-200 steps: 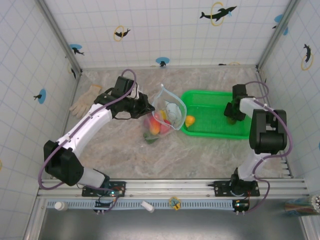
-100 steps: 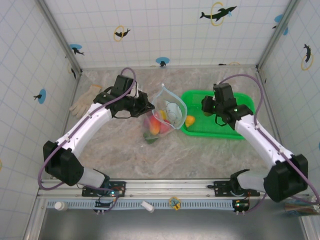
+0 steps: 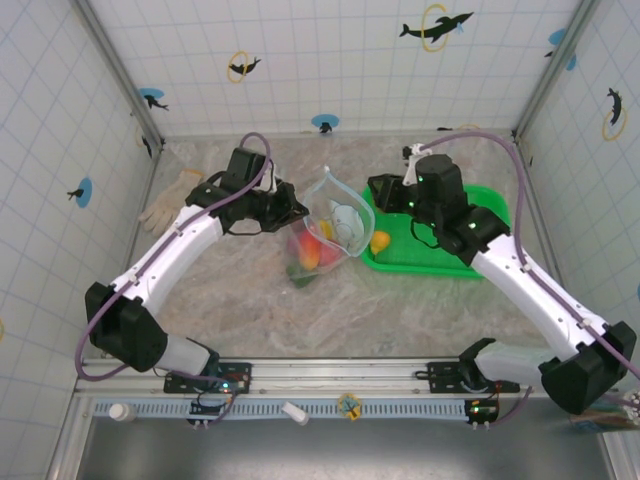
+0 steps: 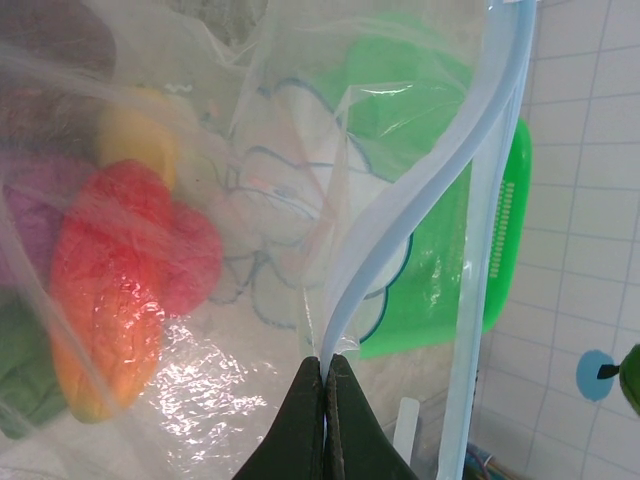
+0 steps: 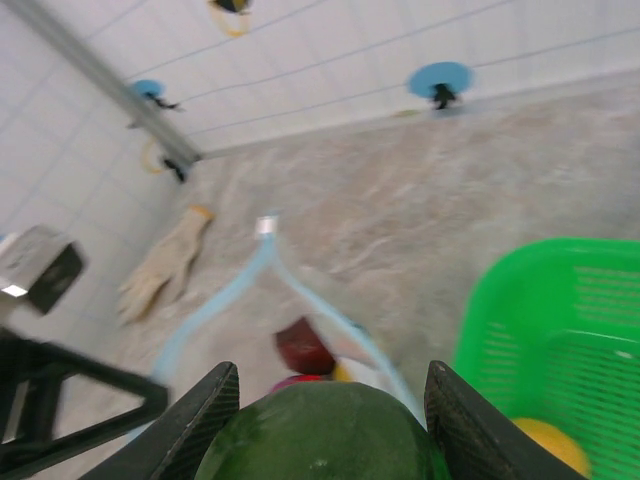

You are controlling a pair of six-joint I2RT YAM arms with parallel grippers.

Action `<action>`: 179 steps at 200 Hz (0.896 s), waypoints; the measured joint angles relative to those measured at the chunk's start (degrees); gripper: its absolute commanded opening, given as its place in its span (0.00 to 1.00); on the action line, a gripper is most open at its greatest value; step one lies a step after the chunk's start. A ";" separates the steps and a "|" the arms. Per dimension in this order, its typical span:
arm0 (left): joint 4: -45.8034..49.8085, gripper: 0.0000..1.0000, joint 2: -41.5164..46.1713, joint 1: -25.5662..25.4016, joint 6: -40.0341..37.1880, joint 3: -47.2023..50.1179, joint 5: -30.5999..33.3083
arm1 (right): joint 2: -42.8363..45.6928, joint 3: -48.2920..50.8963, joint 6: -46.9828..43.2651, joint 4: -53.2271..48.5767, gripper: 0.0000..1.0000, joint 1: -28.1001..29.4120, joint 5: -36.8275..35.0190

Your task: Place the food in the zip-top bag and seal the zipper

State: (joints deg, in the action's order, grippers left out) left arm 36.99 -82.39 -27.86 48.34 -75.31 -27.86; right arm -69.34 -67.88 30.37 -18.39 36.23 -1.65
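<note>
Pinching one zipper (image 4: 395,245), left gripper (image 4: 325,368) is shut; right gripper (image 5: 330,385) holds one green food (image 5: 320,440).

The zip-top bag (image 3: 338,222), food (image 3: 310,252) inside, sits mid-desk (image 3: 250,300) between the glove (image 3: 170,200) far left and the basket (image 3: 440,262) just right, which holds one piece (image 3: 380,241); the left claw (image 4: 325,400) pinches the bag's left edge, and the right claw (image 3: 385,190), gripping a second piece (image 5: 320,440), hangs over the basket's rear-left corner.

Light was bright and even, shadows faint. Glare flecked the bag (image 4: 205,385) just left of the left claw (image 4: 325,378). The food (image 5: 320,440) in the right claw (image 5: 328,388) was sharp; beyond it, all was blurred.
</note>
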 measured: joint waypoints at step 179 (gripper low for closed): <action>0.26 0.00 0.57 0.00 1.18 -4.35 -0.98 | -31.78 -14.27 0.37 -1.66 0.50 11.08 1.22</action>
State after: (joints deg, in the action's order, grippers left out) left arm 37.26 -81.82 -27.86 49.52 -79.66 -28.84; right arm -101.12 -82.15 30.74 -20.05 47.31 -0.43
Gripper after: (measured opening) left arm 0.042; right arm 0.502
